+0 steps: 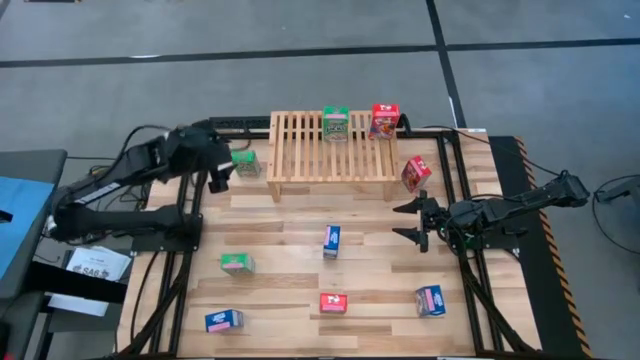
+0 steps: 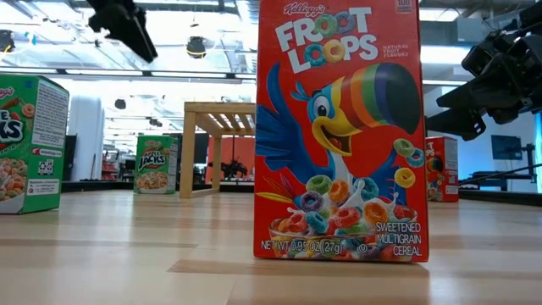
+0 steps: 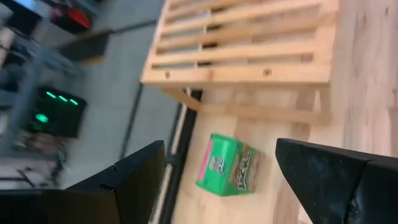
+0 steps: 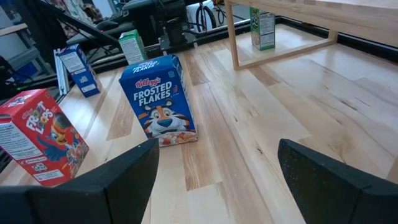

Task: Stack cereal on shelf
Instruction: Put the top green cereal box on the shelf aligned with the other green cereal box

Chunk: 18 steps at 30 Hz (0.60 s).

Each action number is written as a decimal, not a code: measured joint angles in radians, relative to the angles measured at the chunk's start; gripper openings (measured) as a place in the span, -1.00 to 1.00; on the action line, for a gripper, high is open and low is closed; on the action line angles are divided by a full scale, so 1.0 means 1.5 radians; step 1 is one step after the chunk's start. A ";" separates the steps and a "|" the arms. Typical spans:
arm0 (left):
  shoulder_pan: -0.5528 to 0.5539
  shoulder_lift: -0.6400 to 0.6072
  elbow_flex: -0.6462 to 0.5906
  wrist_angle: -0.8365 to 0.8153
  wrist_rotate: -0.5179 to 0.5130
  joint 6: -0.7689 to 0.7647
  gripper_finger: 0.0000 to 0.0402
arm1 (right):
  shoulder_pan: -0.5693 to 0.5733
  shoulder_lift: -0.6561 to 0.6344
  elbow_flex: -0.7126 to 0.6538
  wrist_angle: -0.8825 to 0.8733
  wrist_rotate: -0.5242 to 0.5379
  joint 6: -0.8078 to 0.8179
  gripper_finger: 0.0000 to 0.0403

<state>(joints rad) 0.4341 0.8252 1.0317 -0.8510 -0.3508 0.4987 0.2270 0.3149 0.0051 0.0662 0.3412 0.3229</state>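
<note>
Left gripper (image 1: 221, 180): jaws spread, empty, poised above the green Apple Jacks box (image 1: 246, 163). Box upright on the table, just beside the shelf's (image 1: 330, 172) left leg; left arm far nearer.

Right gripper (image 1: 415, 222): jaws wide, empty, facing the blue Frosted Flakes box (image 4: 158, 101), mid-table.

Shelf holds one green (image 1: 336, 123) and one red box (image 1: 385, 120).

Only the left wrist view shows the green box lined up between the fingers (image 3: 134, 180).

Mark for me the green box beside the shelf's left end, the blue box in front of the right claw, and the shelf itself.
green box (image 3: 229, 165), left wrist view, printed top face.
blue box (image 4: 158, 102), right wrist view, front panel.
shelf (image 1: 305, 150), high view, bare slats.
</note>
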 joint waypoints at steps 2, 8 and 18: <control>0.063 0.017 0.000 -0.006 0.053 0.018 0.48 | 0.000 0.000 0.000 0.000 0.000 0.001 0.76; 0.211 0.080 0.000 -0.003 0.215 0.115 0.48 | 0.000 0.000 0.000 0.000 0.000 0.001 0.76; 0.294 0.184 0.000 -0.002 0.320 0.254 0.48 | 0.000 0.000 0.000 0.000 0.000 0.001 0.76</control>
<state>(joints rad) 0.8753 1.1005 1.0317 -0.8547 0.1299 0.8803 0.2268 0.3149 0.0048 0.0662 0.3413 0.3237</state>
